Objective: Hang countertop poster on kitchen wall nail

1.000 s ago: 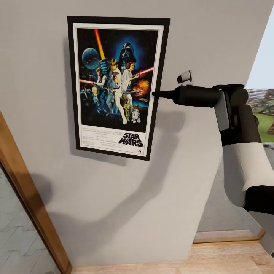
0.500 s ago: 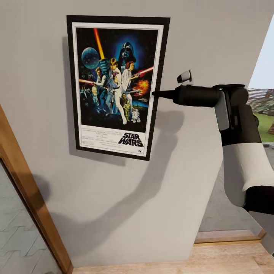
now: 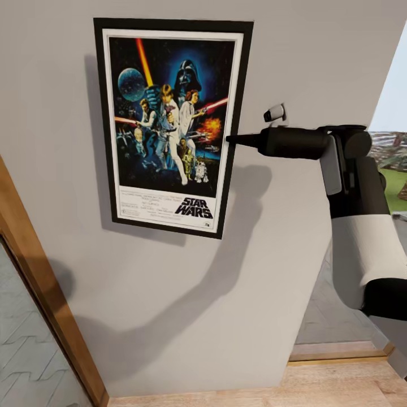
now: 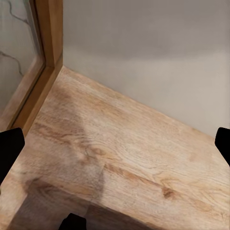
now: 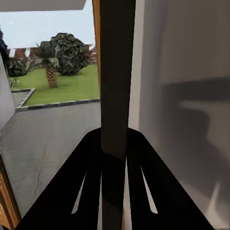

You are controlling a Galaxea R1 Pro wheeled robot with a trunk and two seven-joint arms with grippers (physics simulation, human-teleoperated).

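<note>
The black-framed poster (image 3: 169, 124), with space-movie art and "STAR WARS" lettering, hangs upright close to the grey wall (image 3: 169, 316) and casts a shadow on it. My right gripper (image 3: 229, 139) is shut on the middle of its right edge. In the right wrist view the poster (image 5: 115, 72) runs edge-on as a dark strip between the black fingers (image 5: 81, 182). My left gripper (image 4: 115, 146) is open and points at the wooden floor (image 4: 120, 158), holding nothing. Any wall nail is hidden, and the kitchen countertop is out of view.
A wooden door frame with glass (image 3: 34, 282) runs down the left of the wall. To the right, past the wall's corner, an opening (image 3: 395, 169) looks out on lawn and trees. Wooden floor (image 3: 282, 384) lies at the wall's base.
The poster's left edge has drifted a little left and up, and its shadow has widened. The right gripper and arm have stayed where they were.
</note>
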